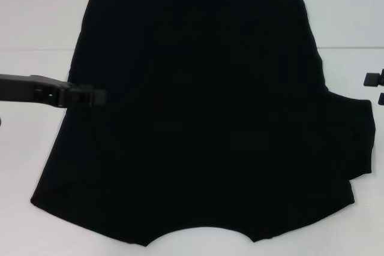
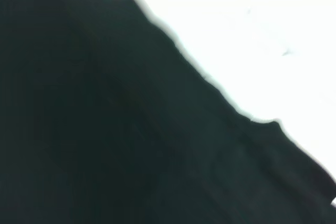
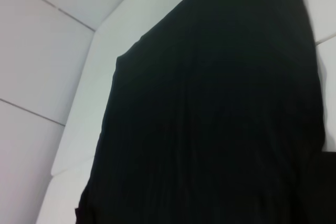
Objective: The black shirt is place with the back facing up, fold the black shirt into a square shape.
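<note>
The black shirt (image 1: 198,112) lay spread flat across the white worktop (image 1: 36,22), filling most of the head view, plain side up, its neckline curve at the bottom edge and one sleeve jutting at the right. The left tool (image 1: 90,96) reached in from the left edge over the shirt's side, probably to take that edge for a fold; whether it was clenched or released could not be told. The right tool (image 1: 377,86) sat at the right edge, clear of the cloth, wide open.

A plain test bench, likely a lab. The white tabletop (image 1: 36,22) has the black shirt spread across it. White panelled walls (image 3: 37,66) stand behind.
</note>
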`<state>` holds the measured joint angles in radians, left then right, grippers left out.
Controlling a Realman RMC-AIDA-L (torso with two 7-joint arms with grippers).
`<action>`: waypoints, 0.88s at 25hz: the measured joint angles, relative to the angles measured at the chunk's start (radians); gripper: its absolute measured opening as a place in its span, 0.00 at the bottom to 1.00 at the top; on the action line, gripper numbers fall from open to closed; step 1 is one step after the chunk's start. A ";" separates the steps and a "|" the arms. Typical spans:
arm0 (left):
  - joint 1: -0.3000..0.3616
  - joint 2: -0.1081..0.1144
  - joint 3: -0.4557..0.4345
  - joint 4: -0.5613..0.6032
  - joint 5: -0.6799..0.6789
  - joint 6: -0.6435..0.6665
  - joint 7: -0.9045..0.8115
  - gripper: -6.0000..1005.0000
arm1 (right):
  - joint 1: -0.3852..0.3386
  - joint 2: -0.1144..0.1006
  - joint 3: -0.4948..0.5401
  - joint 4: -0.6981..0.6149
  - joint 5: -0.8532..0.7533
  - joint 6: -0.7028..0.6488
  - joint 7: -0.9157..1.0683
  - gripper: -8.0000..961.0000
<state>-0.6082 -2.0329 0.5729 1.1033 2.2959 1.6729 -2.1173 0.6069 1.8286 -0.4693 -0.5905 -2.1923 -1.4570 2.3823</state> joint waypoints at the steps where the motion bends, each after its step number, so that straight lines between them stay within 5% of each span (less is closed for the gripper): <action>1: 0.017 0.003 -0.019 -0.010 -0.030 0.005 0.024 0.31 | -0.001 0.000 -0.004 -0.002 -0.001 -0.001 -0.006 0.91; 3: 0.030 0.008 -0.051 -0.048 -0.038 -0.004 0.033 0.45 | -0.002 -0.002 -0.019 -0.005 -0.002 -0.011 -0.025 0.91; 7: 0.048 0.010 -0.142 -0.144 -0.071 0.006 0.098 0.47 | -0.008 -0.012 -0.033 -0.007 -0.003 -0.036 -0.056 0.91; 14: 0.054 0.014 -0.160 -0.209 -0.073 0.021 0.105 0.52 | -0.005 -0.032 -0.038 -0.008 -0.134 -0.079 -0.027 0.91; 19: 0.053 0.015 -0.163 -0.231 -0.076 0.012 0.086 0.35 | -0.009 -0.032 -0.036 -0.009 -0.224 -0.094 0.039 0.91; 22: 0.048 0.015 -0.164 -0.235 -0.074 0.006 0.079 0.35 | -0.010 -0.027 -0.036 0.000 -0.232 -0.092 0.053 0.91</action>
<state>-0.5597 -2.0183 0.4094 0.8682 2.2215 1.6792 -2.0381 0.5973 1.8016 -0.5048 -0.5903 -2.4245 -1.5494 2.4353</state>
